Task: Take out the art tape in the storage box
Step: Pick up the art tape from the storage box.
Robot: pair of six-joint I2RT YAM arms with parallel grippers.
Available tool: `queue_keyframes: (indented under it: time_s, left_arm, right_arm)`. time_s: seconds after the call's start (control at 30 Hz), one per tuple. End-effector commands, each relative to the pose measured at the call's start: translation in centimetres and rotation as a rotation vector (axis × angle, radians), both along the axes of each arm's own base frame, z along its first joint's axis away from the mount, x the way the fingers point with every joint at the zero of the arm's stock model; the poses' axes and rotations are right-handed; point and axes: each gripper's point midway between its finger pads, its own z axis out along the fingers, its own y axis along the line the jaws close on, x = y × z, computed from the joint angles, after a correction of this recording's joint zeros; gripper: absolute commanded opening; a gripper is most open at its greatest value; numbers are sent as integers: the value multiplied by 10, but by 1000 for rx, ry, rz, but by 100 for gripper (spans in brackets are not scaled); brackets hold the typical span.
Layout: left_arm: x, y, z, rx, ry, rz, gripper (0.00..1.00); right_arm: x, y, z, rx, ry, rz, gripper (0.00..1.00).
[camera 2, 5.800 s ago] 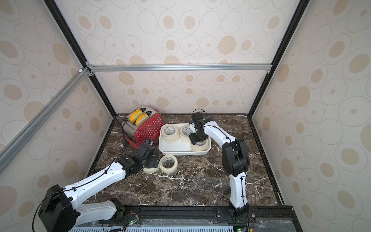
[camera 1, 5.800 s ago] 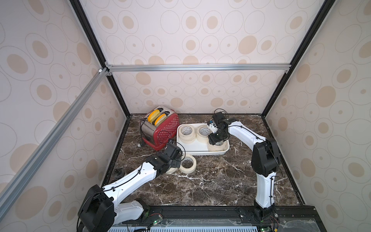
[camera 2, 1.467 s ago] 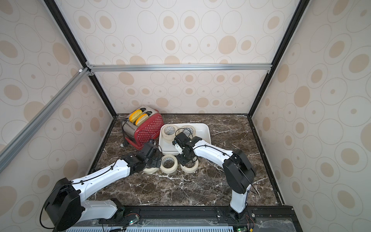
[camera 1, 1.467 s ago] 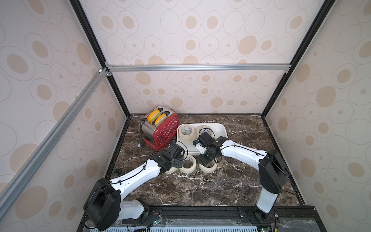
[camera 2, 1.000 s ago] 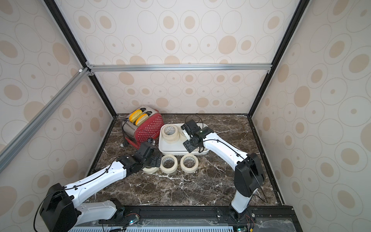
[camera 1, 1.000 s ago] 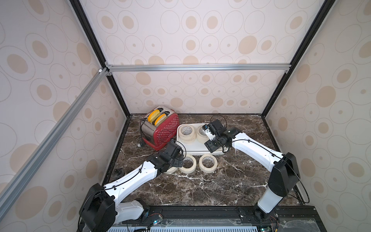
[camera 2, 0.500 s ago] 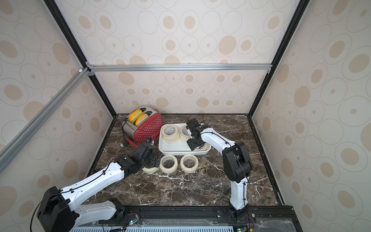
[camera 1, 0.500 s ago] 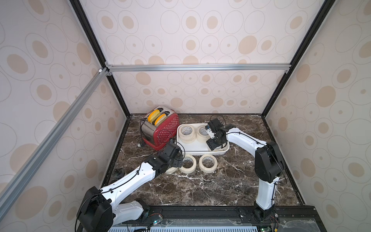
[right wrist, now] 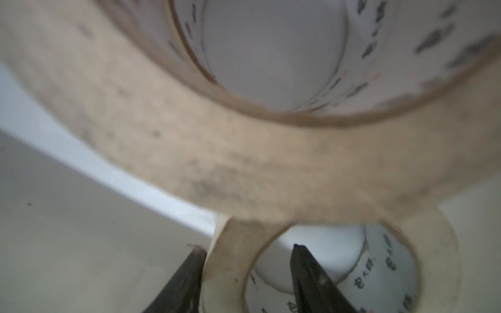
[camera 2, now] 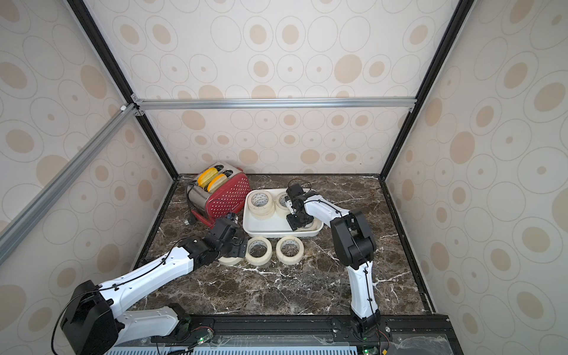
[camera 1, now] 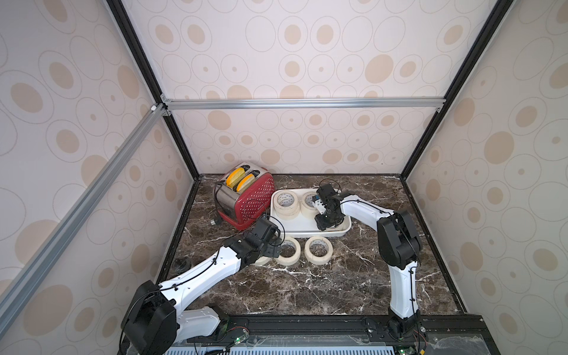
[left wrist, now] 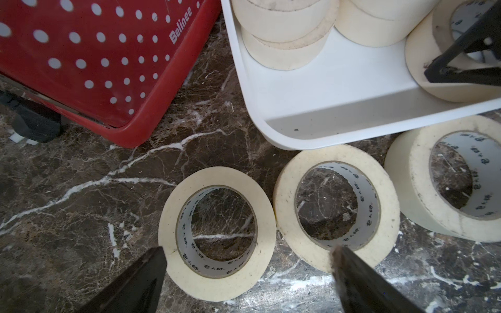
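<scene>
As toaster flanks box, rolls crowd R fingers.

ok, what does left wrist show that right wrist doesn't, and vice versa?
Left wrist only: red toaster, three loose rolls lying flat on the marble table, open left fingers.
Right wrist only: a close-up of the right fingers on the straddled roll, one inside the core, one outside the wall.
Both: white storage box and that straddled roll.
</scene>
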Motion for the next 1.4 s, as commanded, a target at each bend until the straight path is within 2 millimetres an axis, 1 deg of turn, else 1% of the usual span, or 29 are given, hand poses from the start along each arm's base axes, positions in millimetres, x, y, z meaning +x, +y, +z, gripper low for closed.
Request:
queue_keyframes:
  time_s: [0.0,0.1,0.33,0.53,0.73,0.83,1.0,1.13,1.2,1.3,1.37]
  left_arm:
    - [0,1,0,16,8,-11,99]
    - [0,1,-1,17,8,-9,99]
    - [0,1,-2,16,8,-5,99]
    - [0,2,-2,17,7,-2,99]
    - [0,3,-1,16,6,2,99]
    - [0,3,-1,17,5,3,99]
    - [1,2,-1,15,3,6,99]
    - [3,0,0,14,2,6,99]
    - [4,-1,0,13,2,5,99]
    - [5,-2,0,10,1,4,99]
    - [6,-3,1,8,0,3,99]
  right_arm:
    - [3,1,1,1,8,-5,41]
    - [1,2,5,16,2,-5,31]
    - [-2,-2,16,16,-22,-3,18]
    - [-4,-4,29,31,-41,-1,18]
    - [-7,-7,49,42,-74,-1,17]
    - [-10,-11,62,47,-100,-5,17]
    - [-15,-21,90,43,-159,-8,17]
    - [-27,-33,113,49,-202,-13,18]
    - [-35,-38,121,57,-216,-12,18]
    - [-49,-48,128,65,-227,-18,18]
    - [-61,-55,129,71,-223,-20,19]
